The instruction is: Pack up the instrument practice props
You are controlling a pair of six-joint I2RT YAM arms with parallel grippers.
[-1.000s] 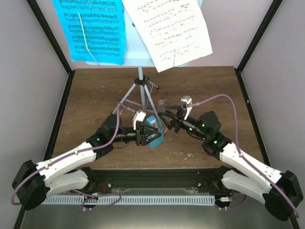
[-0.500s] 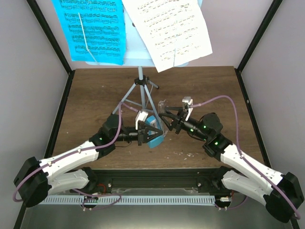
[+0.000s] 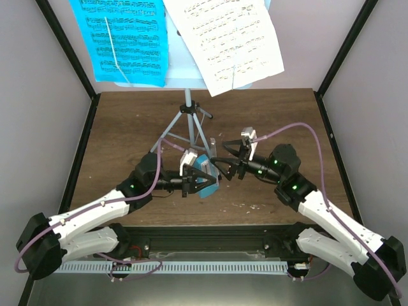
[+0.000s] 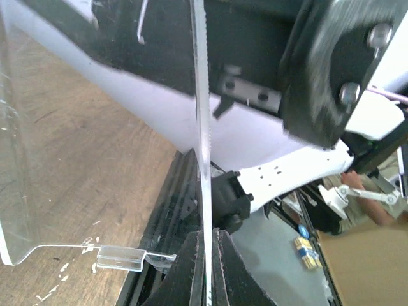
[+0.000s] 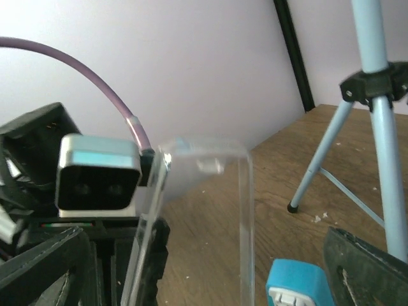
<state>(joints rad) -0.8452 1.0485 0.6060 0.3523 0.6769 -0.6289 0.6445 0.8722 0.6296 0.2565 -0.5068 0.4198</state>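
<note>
Left pincer (image 4: 205,242) pinches the thin, clear plastic cover (image 4: 201,115) edge-on.

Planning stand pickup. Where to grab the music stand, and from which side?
Probably the music stand pole just above the tripod hub, approaching level from the near side: it's thin, vertical and bare; legs splay below, sheets cover the top.

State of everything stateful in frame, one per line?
Left gripper: shut on the clear cover.
Right gripper: open, nothing gripped.
Clear cover: pinched by one wall, apparently off the metronome.
Music stand: upright, legs spread.
Cyan sheet: on the stand.
White sheet: on the stand.
</note>
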